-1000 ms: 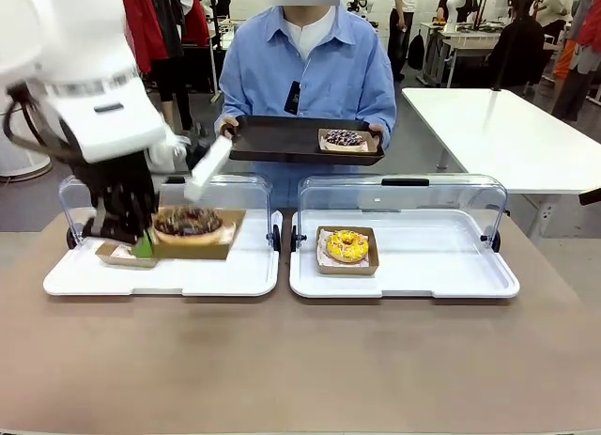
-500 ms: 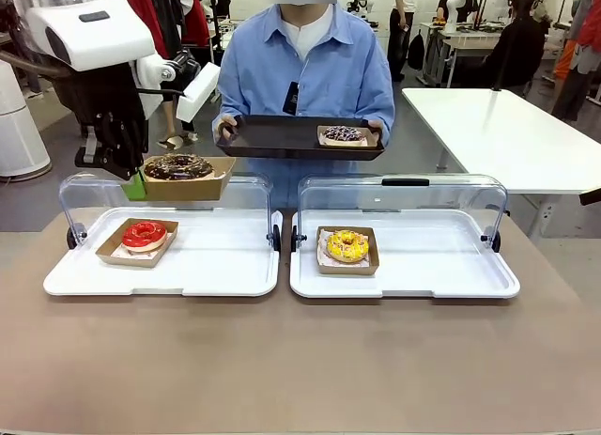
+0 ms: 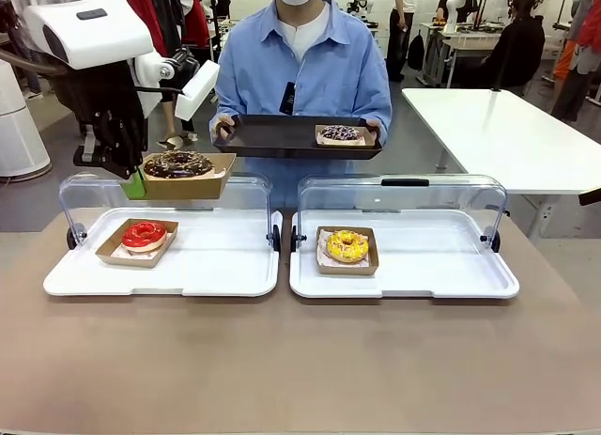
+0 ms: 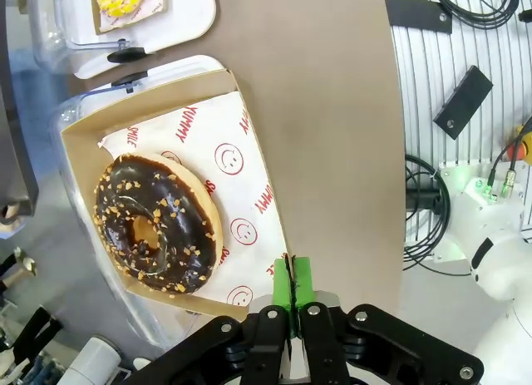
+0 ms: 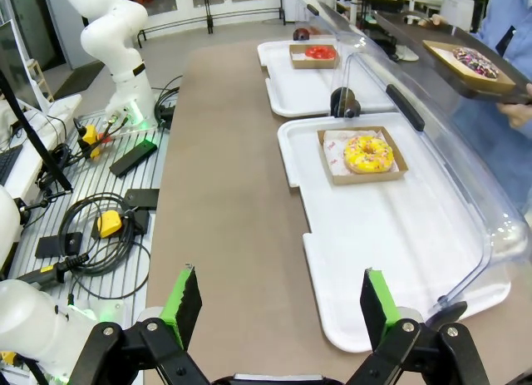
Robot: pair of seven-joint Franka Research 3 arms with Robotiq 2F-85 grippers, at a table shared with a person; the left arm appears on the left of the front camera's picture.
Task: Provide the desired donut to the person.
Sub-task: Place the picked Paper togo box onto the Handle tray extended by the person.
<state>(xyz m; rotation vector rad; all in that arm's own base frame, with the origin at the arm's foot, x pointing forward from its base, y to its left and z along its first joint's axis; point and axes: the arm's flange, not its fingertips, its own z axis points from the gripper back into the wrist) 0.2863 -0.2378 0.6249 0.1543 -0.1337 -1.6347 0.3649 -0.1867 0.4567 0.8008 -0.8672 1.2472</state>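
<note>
My left gripper (image 3: 135, 183) is shut on the rim of a cardboard box (image 3: 192, 183) holding a chocolate donut (image 3: 178, 164) with nut bits, lifted above the left white tray (image 3: 216, 266). In the left wrist view the green pads (image 4: 302, 283) pinch the box edge (image 4: 266, 194) beside the chocolate donut (image 4: 156, 223). Across the table, the person (image 3: 310, 64) in a light-blue shirt holds a dark tray (image 3: 272, 134) carrying a sprinkled donut (image 3: 340, 133). My right gripper (image 5: 278, 306) stands open over the table's near side.
A red donut (image 3: 144, 235) in its box sits on the left tray. A yellow donut (image 3: 347, 245) sits on the right white tray (image 3: 441, 266). Both trays have clear lids (image 3: 404, 195) raised at the back. Cables and boxes (image 5: 108, 219) lie beside the table.
My left gripper has lifted the chocolate donut's box off the left tray, up and toward the person, uncovering the red donut. Over the last half second it barely moved.
</note>
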